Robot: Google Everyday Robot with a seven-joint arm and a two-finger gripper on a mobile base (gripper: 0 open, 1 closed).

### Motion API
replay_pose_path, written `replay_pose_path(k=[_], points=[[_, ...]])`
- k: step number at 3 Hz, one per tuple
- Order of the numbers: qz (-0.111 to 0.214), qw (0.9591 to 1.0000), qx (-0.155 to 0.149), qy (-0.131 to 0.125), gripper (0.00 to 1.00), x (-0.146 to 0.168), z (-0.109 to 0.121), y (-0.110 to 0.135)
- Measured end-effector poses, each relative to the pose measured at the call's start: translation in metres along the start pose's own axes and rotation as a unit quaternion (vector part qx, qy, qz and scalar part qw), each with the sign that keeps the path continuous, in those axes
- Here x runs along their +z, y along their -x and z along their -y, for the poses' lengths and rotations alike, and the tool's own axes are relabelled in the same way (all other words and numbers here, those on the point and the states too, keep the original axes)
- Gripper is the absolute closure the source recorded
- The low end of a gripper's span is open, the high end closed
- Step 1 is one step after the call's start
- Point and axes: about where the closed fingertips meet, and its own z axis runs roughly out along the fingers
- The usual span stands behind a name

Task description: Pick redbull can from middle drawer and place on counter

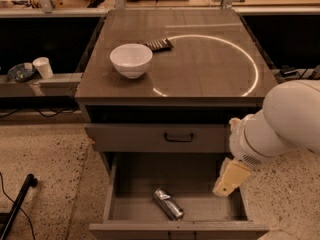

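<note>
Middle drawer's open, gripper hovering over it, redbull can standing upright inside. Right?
No: the redbull can lies on its side on the floor of the middle drawer, not upright; the camera view shows it. The drawer is open and the gripper hovers over it, apart from the can.

You see a glossy table and a shiny metal redbull can in the matt grey middle drawer. The smooth cream gripper hangs over its right side.
</note>
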Motion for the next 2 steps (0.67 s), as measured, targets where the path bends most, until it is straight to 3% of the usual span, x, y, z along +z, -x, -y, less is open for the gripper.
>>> replay_pose_path(k=[1, 2], points=[[0.016, 0.9994, -0.01, 0.028, 0.0, 0.009, -0.006, 0.009], [0.043, 0.9969, -0.009, 0.065, 0.0, 0.047, -0.036, 0.025]])
